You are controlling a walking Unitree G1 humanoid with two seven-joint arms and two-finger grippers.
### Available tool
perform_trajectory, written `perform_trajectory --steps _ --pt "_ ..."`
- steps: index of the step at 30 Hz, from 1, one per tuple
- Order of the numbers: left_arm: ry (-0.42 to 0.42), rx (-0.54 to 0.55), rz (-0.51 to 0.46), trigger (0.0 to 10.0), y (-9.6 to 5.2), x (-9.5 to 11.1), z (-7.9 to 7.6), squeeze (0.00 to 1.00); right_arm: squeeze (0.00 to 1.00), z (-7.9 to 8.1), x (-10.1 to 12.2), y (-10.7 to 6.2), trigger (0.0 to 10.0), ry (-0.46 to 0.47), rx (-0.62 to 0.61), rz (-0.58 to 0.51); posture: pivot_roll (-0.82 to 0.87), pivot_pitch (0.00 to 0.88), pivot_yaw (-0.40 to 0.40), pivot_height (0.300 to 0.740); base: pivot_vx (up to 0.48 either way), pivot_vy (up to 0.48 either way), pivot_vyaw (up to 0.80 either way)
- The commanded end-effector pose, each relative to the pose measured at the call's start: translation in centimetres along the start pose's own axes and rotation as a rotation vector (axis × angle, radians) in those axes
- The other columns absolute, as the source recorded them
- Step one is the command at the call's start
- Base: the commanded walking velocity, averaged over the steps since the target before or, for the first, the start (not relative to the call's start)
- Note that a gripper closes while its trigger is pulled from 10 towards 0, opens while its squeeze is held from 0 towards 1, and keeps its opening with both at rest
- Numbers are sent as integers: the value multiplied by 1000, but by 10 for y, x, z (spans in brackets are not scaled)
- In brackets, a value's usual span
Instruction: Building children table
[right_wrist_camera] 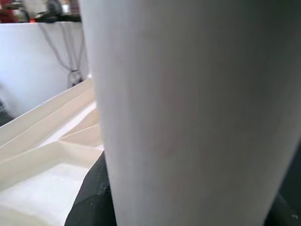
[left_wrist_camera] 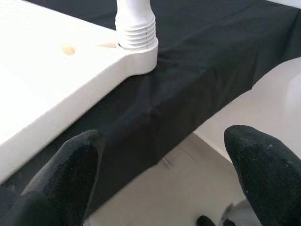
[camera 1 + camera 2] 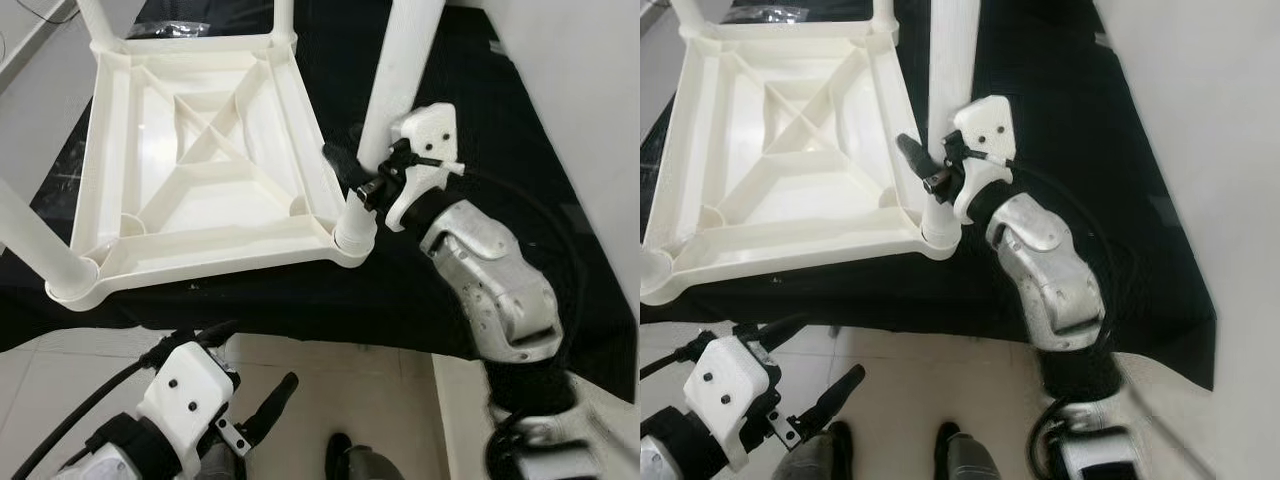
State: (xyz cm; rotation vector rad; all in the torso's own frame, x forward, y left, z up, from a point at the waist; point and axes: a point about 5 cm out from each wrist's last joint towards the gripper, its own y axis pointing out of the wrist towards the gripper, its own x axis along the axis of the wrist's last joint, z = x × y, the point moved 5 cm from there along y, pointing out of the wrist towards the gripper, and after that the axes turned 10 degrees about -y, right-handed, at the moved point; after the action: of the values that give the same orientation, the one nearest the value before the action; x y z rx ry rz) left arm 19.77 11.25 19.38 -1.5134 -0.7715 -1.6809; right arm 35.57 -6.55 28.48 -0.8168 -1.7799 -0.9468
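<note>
Right tool (image 3: pixel 362 172) clamps upright table leg (image 3: pixel 400 70) just above its corner socket (image 3: pixel 353 232); left tool (image 3: pixel 245 385) open, idle below the tabletop (image 3: pixel 200 170).

A small white plastic table top (image 3: pixel 200 170) was laid upside down on a black cloth (image 3: pixel 300 300). Its underside was turned up, and raised ribs were seen there in the shape of a square with a cross inside. A round socket was placed at each corner. White legs were stood up in the corners. The near right leg (image 3: pixel 400 70) was set in its socket at the corner by the cloth's front edge, and it was tilted a little. Screw rings were seen at the bottom of the near right leg, just above its socket. Two more legs were seen at the far corners.
</note>
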Motion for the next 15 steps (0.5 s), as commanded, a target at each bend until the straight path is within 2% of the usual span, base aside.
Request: perform_trajectory --steps 1,7,8,9,13,15 --pt "-10 -9 11 10000 1 -5 -2 0 0 12 -63 -11 10000 60 6 257 17 288 -88 740 0 0 0" --pt "-17 38 4 10000 8 -2 8 0 0 24 -62 -18 10000 65 -68 306 25 253 -82 740 0 0 0" --pt "-6 83 -60 10000 18 12 23 0 0 27 -64 -18 10000 63 -68 312 28 228 -74 740 0 0 0" --pt "-6 83 -60 10000 18 12 23 0 0 27 -64 -18 10000 63 -68 312 28 228 -74 740 0 0 0" --pt "5 120 -180 10000 41 42 48 0 0 35 -63 -15 10000 62 -61 301 14 193 -58 740 0 0 0" --pt "13 119 -194 10000 44 46 51 0 0 37 -63 -14 10000 64 -62 300 14 193 -58 740 0 0 0"
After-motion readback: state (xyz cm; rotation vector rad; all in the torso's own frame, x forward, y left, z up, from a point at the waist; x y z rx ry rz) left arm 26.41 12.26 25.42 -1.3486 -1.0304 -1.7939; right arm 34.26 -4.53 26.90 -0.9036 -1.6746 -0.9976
